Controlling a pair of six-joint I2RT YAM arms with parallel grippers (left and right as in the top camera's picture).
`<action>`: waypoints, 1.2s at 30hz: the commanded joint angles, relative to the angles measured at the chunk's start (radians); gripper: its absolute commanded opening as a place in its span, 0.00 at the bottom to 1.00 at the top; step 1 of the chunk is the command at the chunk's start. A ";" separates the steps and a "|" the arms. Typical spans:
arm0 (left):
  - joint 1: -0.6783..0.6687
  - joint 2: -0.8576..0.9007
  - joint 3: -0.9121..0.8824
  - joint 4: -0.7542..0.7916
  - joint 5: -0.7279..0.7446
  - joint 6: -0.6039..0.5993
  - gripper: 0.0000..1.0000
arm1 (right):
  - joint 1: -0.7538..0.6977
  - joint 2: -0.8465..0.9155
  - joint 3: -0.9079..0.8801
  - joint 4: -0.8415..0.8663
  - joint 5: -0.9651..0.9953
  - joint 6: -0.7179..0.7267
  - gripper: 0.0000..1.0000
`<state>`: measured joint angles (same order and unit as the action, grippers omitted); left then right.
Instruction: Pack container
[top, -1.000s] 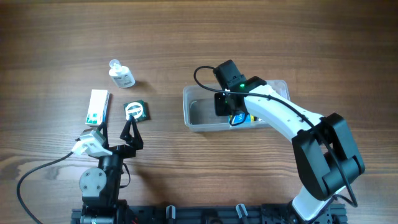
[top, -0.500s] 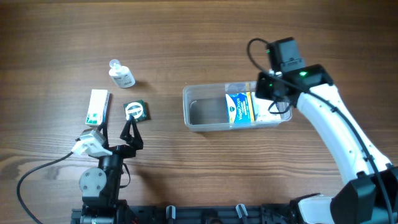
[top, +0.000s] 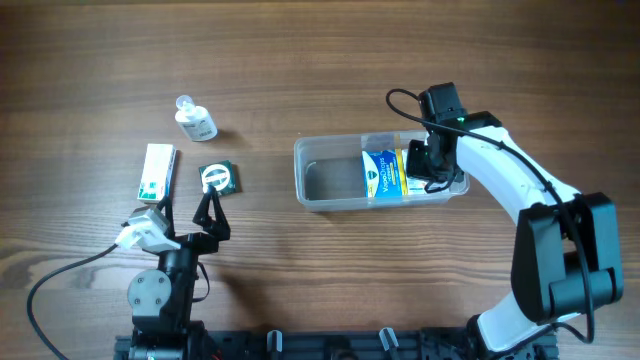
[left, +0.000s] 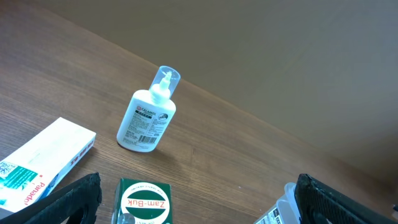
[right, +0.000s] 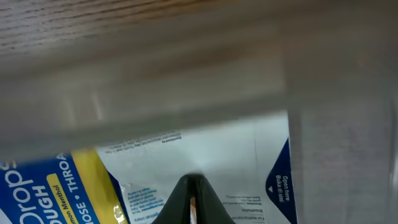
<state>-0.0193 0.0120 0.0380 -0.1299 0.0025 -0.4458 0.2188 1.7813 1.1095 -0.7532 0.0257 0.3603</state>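
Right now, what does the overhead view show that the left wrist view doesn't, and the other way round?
Only overhead: a blue and yellow cough drops packet inside the clear container, and the right gripper down at the white packet beside it.

Only left wrist: the readable Zam-Buk lettering on the green box and the fine print on the white bottle.

Both: the white bottle, the green box, the long white box and the left gripper, open and holding nothing, close to those three; also an end of the clear container.
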 joint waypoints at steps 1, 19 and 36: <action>0.000 -0.005 -0.006 0.003 0.008 0.020 1.00 | -0.003 0.029 0.019 0.002 -0.027 -0.047 0.04; 0.000 -0.005 -0.006 0.003 0.008 0.020 1.00 | -0.003 -0.865 0.209 -0.143 -0.094 -0.048 0.99; 0.000 0.000 0.003 0.056 -0.010 0.012 0.99 | -0.003 -1.359 0.207 -0.369 0.053 -0.123 1.00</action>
<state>-0.0193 0.0128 0.0372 -0.0418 -0.0090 -0.4461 0.2188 0.4175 1.3174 -1.1065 0.0536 0.2550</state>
